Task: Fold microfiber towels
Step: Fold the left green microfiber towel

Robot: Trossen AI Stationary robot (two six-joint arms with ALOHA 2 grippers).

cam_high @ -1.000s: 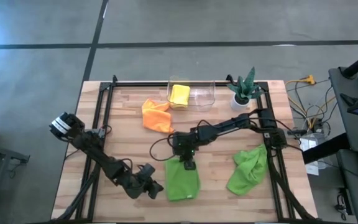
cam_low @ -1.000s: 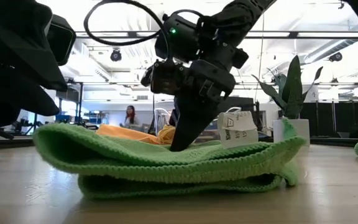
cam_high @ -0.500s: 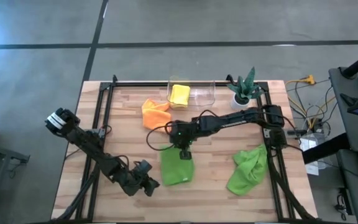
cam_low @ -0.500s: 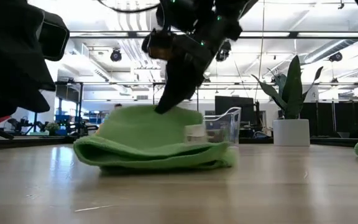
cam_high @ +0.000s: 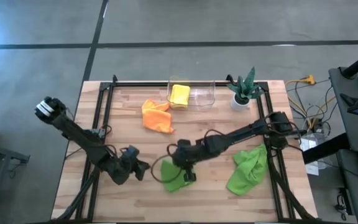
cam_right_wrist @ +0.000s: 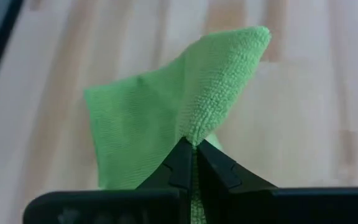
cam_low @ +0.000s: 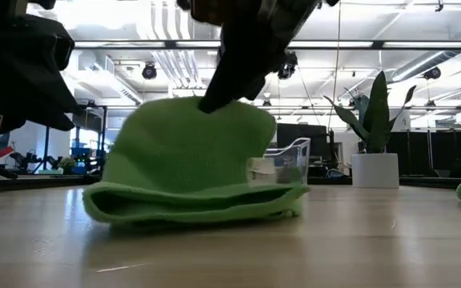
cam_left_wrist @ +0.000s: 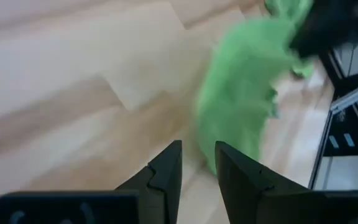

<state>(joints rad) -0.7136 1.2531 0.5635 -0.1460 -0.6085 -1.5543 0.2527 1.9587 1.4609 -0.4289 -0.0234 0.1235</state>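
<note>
Overhead only: yellow towel (cam_high: 179, 94) in bin (cam_high: 201, 96).

Towel being folded (cam_high: 171, 177) lies near-centre on table (cam_high: 210, 186), its top pinched up by right gripper (cam_high: 188, 167) directly above it. Left gripper (cam_high: 139, 169) just left of that towel, not touching. 2nd loose towel (cam_high: 247, 169) well to the right. Far side: 3rd towel (cam_high: 156, 115) left of clear bin (cam_high: 202, 94), 4th towel (cam_high: 179, 94) inside bin, plant (cam_high: 243, 88) right of bin.
</note>
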